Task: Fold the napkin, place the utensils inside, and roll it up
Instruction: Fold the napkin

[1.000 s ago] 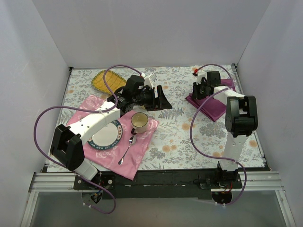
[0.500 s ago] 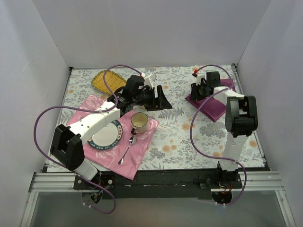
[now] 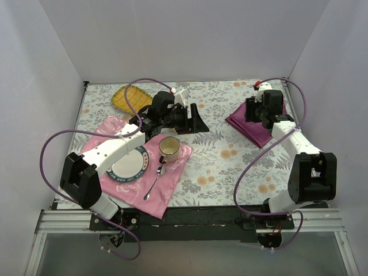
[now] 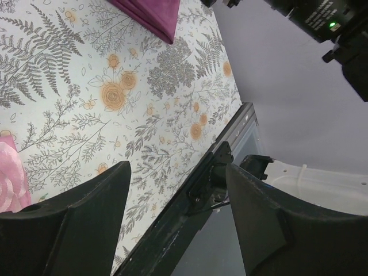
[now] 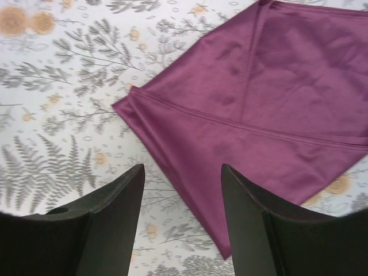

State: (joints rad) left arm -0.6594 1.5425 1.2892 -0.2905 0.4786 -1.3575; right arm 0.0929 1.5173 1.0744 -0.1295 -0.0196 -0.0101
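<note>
Two claws, both spread open, nothing gripped. Nearest: spoon (image 3: 153,185) on pink mat (image 3: 171,179), plate (image 3: 131,167) beside it, both well short of L claw (image 3: 195,122). Cup (image 3: 168,149) sits on mat just near-side of L claw, which hangs over floral desk (image 3: 218,167), touching nothing. Farther back, R claw (image 5: 182,169) hovers above napkin (image 5: 259,115): folded, flat on desk, its edge showing betw. the fingers. Yellow dish (image 3: 127,99) lies beyond L claw, to its left.

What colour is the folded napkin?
The napkin is a plain, shiny dark purple-magenta; the right wrist view shows it best.
</note>
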